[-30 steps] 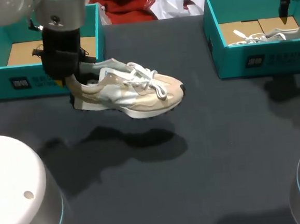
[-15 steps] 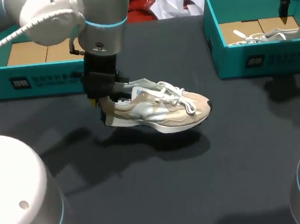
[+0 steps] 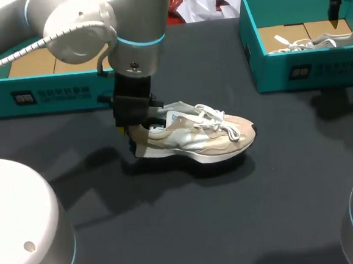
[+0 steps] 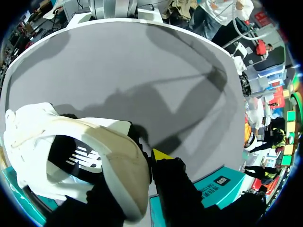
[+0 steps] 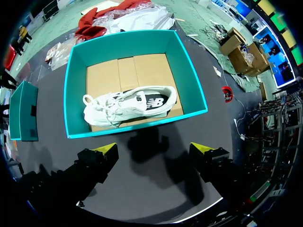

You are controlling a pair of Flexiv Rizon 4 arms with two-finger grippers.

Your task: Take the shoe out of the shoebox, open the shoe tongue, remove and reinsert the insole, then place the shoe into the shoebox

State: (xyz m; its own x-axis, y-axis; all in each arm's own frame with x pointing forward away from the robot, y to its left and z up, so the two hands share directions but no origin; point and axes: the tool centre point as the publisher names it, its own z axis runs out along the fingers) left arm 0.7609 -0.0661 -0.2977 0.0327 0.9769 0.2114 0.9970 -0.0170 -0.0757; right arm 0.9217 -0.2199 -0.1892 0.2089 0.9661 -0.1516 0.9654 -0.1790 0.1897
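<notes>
A beige and white shoe [image 3: 195, 138] with white laces lies level near the table's middle, toe to the right, sole still several centimetres above the dark cloth. My left gripper [image 3: 134, 132] is shut on its heel collar [image 4: 109, 156]; one yellow fingertip [image 4: 161, 154] shows outside the heel, the other is hidden inside the shoe. The left teal shoebox [image 3: 45, 96] stands behind the left arm. My right gripper [image 5: 155, 150] hangs open above the front of the right teal shoebox [image 5: 75, 94], apart from the white shoe [image 5: 128, 105] lying inside it.
The right shoebox [image 3: 282, 75] stands at the back right with the white shoe [image 3: 319, 40] inside. Red cloth and crumpled plastic [image 3: 178, 0] lie at the table's far edge between the boxes. Dark cloth [image 3: 233, 225] stretches in front of the shoe.
My left arm has carried the shoe rightwards and down, from in front of the left shoebox to the table's middle. The right arm has stayed where it was.
</notes>
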